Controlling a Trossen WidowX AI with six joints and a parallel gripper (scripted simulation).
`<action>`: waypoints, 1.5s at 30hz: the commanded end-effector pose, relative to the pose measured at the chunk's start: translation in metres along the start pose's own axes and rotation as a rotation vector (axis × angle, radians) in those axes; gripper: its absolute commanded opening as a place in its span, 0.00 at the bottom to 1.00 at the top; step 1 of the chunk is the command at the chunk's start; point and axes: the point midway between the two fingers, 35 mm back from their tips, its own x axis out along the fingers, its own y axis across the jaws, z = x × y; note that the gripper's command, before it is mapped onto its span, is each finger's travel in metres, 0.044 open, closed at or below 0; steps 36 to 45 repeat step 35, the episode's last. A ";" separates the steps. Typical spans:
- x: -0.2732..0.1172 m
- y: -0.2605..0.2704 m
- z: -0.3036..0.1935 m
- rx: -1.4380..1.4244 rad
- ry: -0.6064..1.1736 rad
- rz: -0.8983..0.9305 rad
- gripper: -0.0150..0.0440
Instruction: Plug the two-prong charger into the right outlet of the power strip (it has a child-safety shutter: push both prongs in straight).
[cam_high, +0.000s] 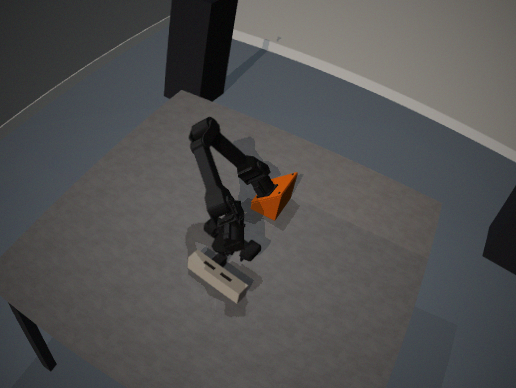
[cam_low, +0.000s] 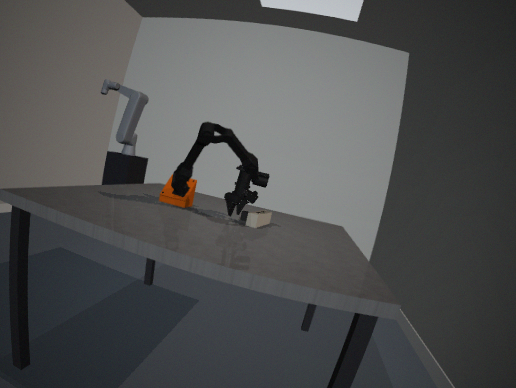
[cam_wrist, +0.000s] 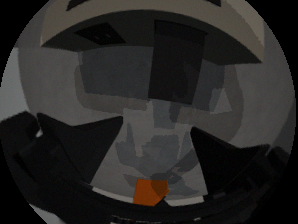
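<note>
Table (cam_high: 325, 310) (cam_low: 210, 235) is the biggest item I have, grey top on dark legs. Behind it in the exterior view, a pale arm (cam_low: 131, 117) stands on a dark pedestal (cam_low: 125, 170).

My black arm (cam_high: 207, 172) (cam_low: 194, 152) is arched up from the orange base (cam_high: 286, 197) (cam_low: 171, 199) (cam_wrist: 145, 192), reaching over to the power strip (cam_high: 220, 280) (cam_low: 260, 219) (cam_wrist: 137, 22). Strip lies on the table, beige, two dark slots along its top. Its side toward my base has a dark outlet (cam_wrist: 101, 35) with two small holes, left in the wrist view.

Gripper (cam_high: 232, 252) (cam_low: 234, 214) (cam_wrist: 157, 125) is pointing down beside that face, fingers wide apart, nothing between them.

Charger (cam_low: 244, 217) (cam_wrist: 177, 62) is the dark block at the same face, right of the holed outlet in the wrist view, sticking out toward my base and ahead of the fingertips. It looks right up against the strip. Prongs are hidden, so I can't tell whether they're fully in.
</note>
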 end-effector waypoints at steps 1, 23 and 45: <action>-0.001 0.001 -0.004 0.006 -0.002 0.007 1.00; -0.080 0.001 0.010 0.007 -0.615 0.004 1.00; -0.080 0.001 0.010 0.007 -0.615 0.004 1.00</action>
